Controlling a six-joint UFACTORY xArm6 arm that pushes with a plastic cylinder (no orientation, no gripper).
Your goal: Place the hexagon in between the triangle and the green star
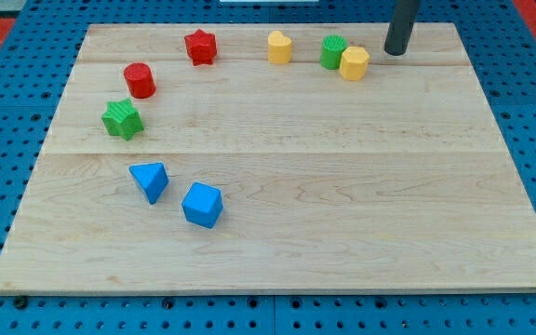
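The yellow hexagon point(354, 63) sits near the view's top, right of centre, touching a green block point(333, 52) on its left. My tip point(395, 52) stands just right of the hexagon, a small gap apart. The blue triangle point(149, 180) lies at the view's left, below the middle. The green star point(122, 119) lies above it, nearer the left edge. The gap between triangle and star holds no block.
A red cylinder point(140, 80) sits above the green star. A red star point(200, 46) and a yellow block point(279, 46) lie along the top. A blue cube point(202, 205) sits right of the triangle. The wooden board point(342, 205) rests on a blue pegboard.
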